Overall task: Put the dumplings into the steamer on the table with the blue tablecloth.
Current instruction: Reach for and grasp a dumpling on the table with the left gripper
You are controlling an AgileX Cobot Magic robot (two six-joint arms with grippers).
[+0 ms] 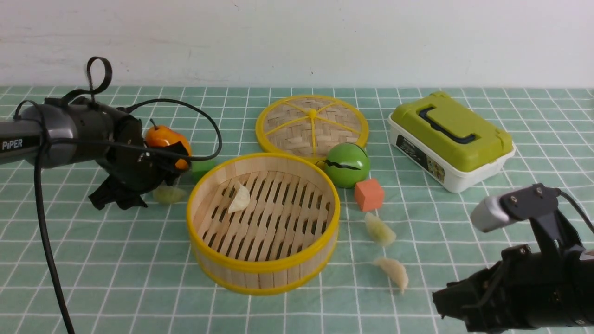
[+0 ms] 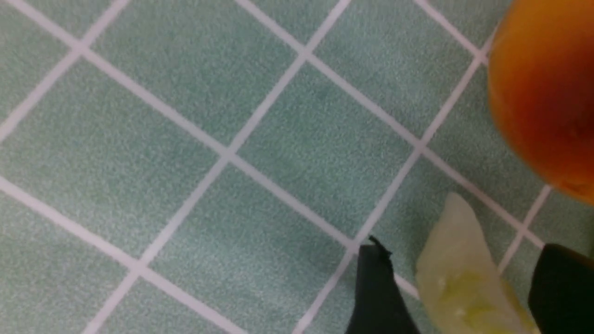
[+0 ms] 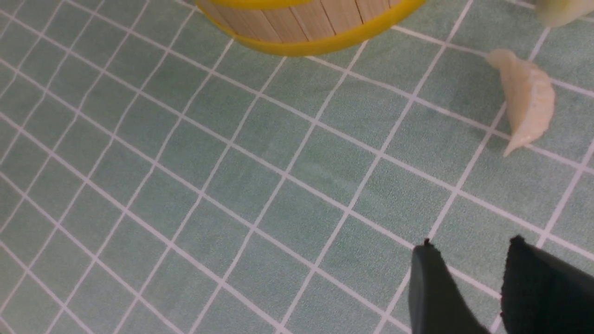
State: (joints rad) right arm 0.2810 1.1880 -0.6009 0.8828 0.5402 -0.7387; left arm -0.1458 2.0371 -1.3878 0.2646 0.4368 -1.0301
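- The table (image 1: 510,97), covered by its checked blue tablecloth (image 1: 116,260), holds everything. I'd put the job at about a quarter done: one of the four dumplings is in and three lie out on the cloth.
- The steamer (image 1: 262,273) stands upright and uncovered in the middle. One pale dumpling (image 1: 240,197) lies on the left of its slatted floor.
- The left gripper (image 2: 464,248) is down at the cloth just left of the steamer, close beside an orange toy fruit (image 1: 167,139). Its jaws stand wide and have hold of nothing.
- They straddle a greenish dumpling (image 2: 464,278) that lies flat on the cloth. Bare cloth shows between it and one finger (image 2: 376,297); whether the other finger touches it I cannot tell.
- This looks to me like the pick-up step for that piece. The next move calls for a gentle close on the soft crescent, a lift high enough to clear the yellow rim, then a short carry rightwards over the basket.
- The right gripper (image 3: 471,243) hangs low at the near right, jaws partly apart and empty.
- The cream dumpling (image 3: 526,102) lies on the cloth a little ahead of that gripper and towards the steamer, apart from the fingers. It seems the natural one for that arm to reach for.
- The last dumpling (image 1: 379,229) lies beyond it, just right of the steamer and near an orange cube (image 1: 369,195).
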